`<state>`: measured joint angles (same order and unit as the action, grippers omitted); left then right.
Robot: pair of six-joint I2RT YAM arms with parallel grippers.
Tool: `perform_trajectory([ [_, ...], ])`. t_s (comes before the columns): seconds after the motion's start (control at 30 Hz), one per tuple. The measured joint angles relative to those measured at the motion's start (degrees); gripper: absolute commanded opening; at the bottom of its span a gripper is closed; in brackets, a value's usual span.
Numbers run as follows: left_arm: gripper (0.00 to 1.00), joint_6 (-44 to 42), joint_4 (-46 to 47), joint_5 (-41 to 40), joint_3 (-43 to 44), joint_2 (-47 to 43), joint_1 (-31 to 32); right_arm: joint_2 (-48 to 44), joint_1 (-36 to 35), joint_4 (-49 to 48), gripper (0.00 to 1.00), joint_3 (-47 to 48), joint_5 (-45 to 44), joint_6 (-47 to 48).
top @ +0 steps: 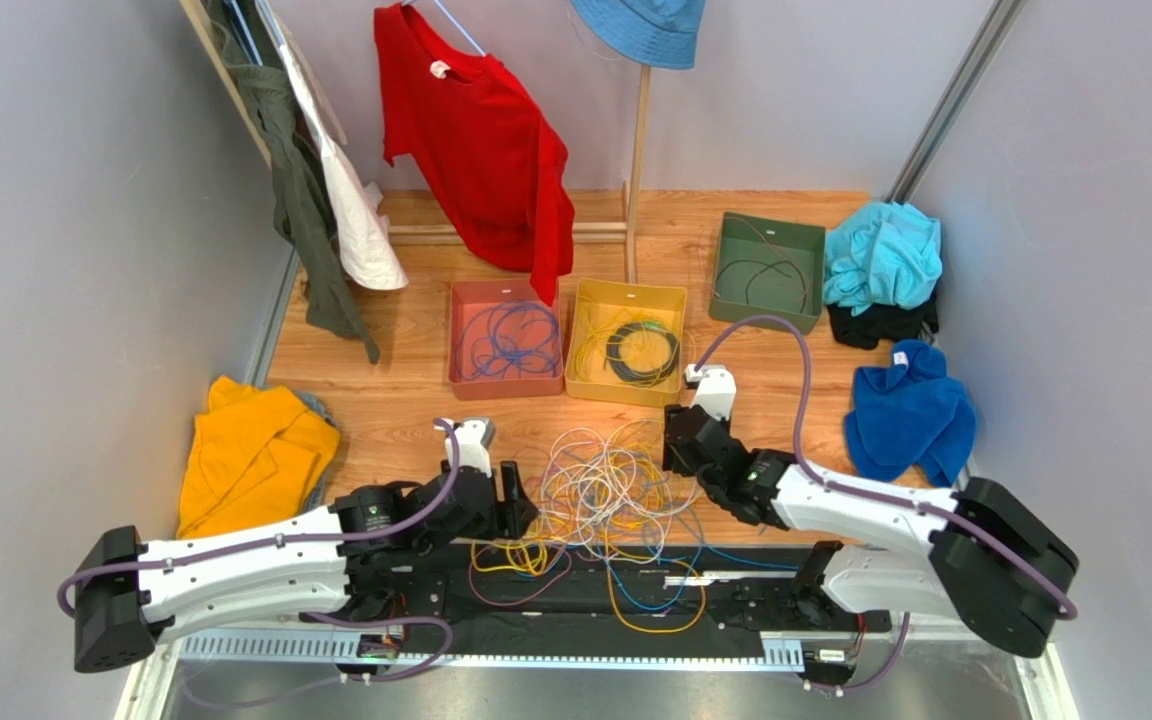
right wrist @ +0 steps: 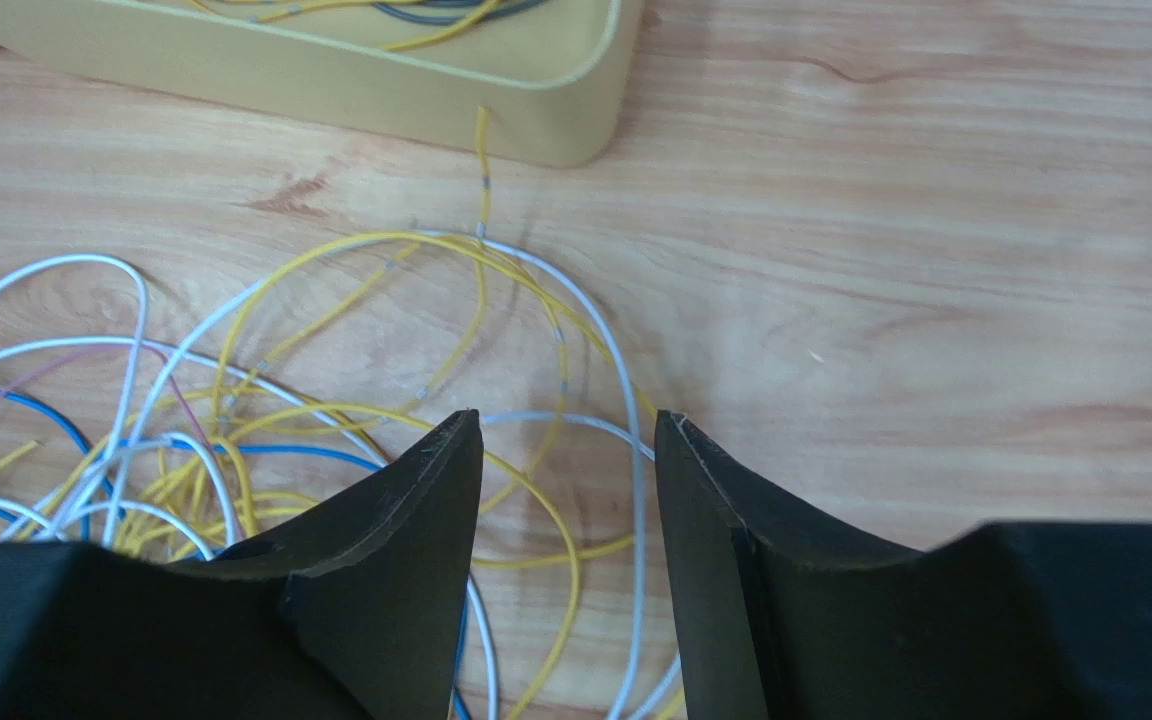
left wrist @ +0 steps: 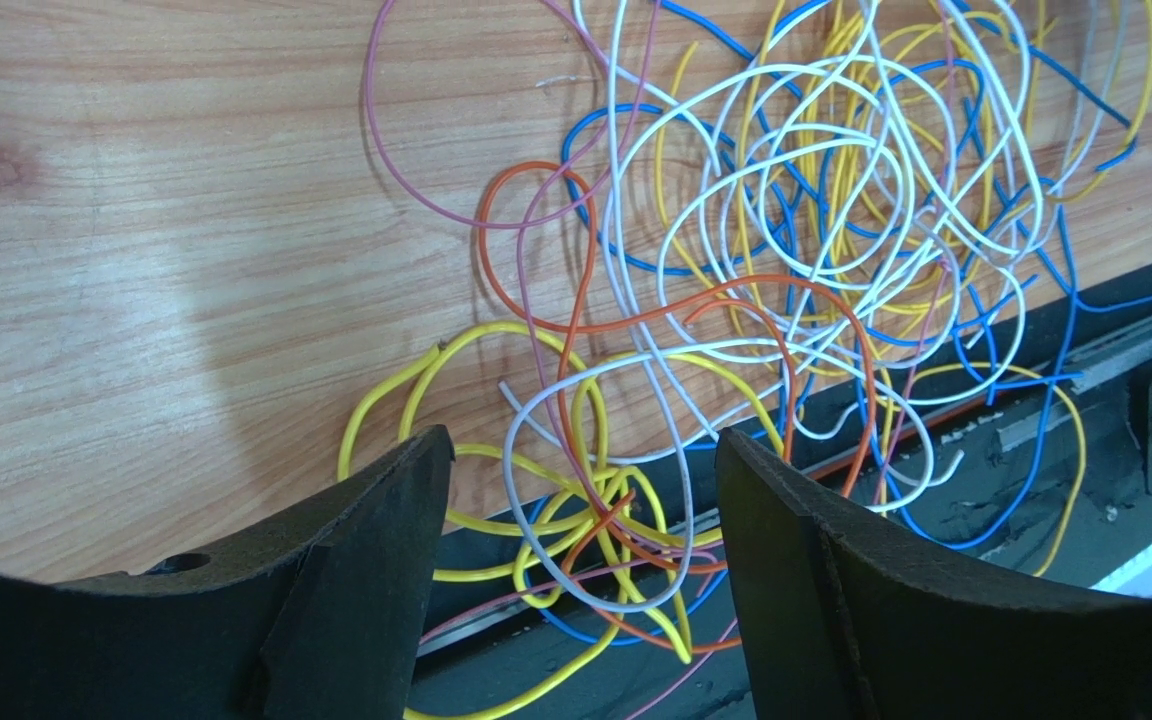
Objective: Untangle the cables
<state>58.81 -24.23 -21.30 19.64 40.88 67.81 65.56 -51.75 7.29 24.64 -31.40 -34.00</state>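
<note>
Top view: bright, even, diffuse light. Shadows are faint and soft-edged. The side walls lean outward toward the frame edges.

Left wrist view: counter (left wrist: 117, 225) evenly lit, with a broad dim shadow patch up and left of the left hand (left wrist: 582, 450). Cables (left wrist: 778, 225) beyond it are crisp. Its fingers (left wrist: 372, 585) are near-black with little surface detail.

Right wrist view: counter ahead of the right hand (right wrist: 567, 428) is pale, slightly washed. Thin soft shadow under the yellow tray (right wrist: 387, 90).

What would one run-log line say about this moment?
phase: untangling | cables: tangled heap | left gripper: open over strands | right gripper: open at heap's edge | held: nothing
</note>
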Motion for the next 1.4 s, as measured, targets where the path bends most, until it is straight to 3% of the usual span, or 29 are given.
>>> perform_trajectory([
  [0.13,0.74,-0.02,-0.61,0.07,-0.70,-3.13,0.00,5.57,0.94,-5.29,0.49,1.49,0.74,1.01],
  [0.33,0.74,-0.13,-1.75,0.15,-1.60,-6.19,0.00,13.49,2.12,-10.58,0.34,4.07,1.16,1.53],
  [0.43,0.74,-0.20,-2.12,0.15,-1.73,-6.56,0.00,16.28,2.40,-11.91,0.18,4.52,0.96,1.70],
  [0.5,0.74,-0.20,-2.27,0.15,-1.73,-6.60,0.00,17.33,2.45,-12.35,0.00,4.70,0.87,1.92],
  [0.7,0.74,-0.22,-2.64,0.17,-1.99,-6.99,0.00,14.88,1.16,-10.71,0.00,5.20,-0.26,1.70],
  [0.97,0.73,-0.24,-3.04,0.15,-2.47,-9.49,0.00,-12.44,-14.58,-1.36,0.00,6.64,-5.05,2.60],
  [1.13,0.73,-0.63,-2.91,0.00,-2.47,-11.41,0.00,-24.52,-19.08,4.98,0.00,11.91,-4.92,2.82],
  [1.27,0.73,-1.88,-2.91,-0.39,-2.21,-14.34,0.00,-27.91,-22.01,8.33,0.00,16.24,-1.16,3.30],
  [1.4,0.73,-4.28,-2.99,-1.97,0.04,-18.86,0.00,-25.49,-25.16,11.63,0.00,24.59,2.89,5.18],
])
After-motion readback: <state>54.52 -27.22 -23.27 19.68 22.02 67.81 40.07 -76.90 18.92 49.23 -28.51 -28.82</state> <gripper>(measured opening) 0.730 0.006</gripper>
